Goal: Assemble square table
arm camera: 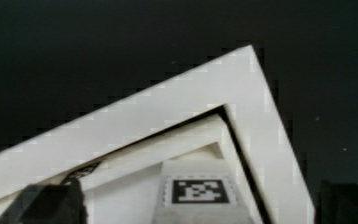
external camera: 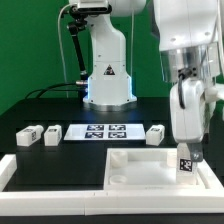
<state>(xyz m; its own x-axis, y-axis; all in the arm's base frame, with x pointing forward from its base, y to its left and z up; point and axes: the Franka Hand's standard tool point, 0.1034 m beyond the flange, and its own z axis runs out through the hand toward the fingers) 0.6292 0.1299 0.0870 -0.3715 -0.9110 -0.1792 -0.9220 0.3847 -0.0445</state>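
A: Square top [external camera: 140, 168] position?
B: Near edge of the table, toward the exterior view's right. One leg [external camera: 186, 164] stands upright in its corner on that side.
A: Claw condition?
B: Gripper [external camera: 186, 150] directly above that leg, jaws spread, holding nothing.

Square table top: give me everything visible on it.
The square table top is white, plastic-looking, tray-like with a raised rim. It lies flat on the black table, toward the exterior view's right. One stubby white leg with a black-and-white tag stands upright in its corner at that side; no other leg is on it. The gripper hangs over that leg, jaws open. Corner holes can be made out at the exterior view's left.
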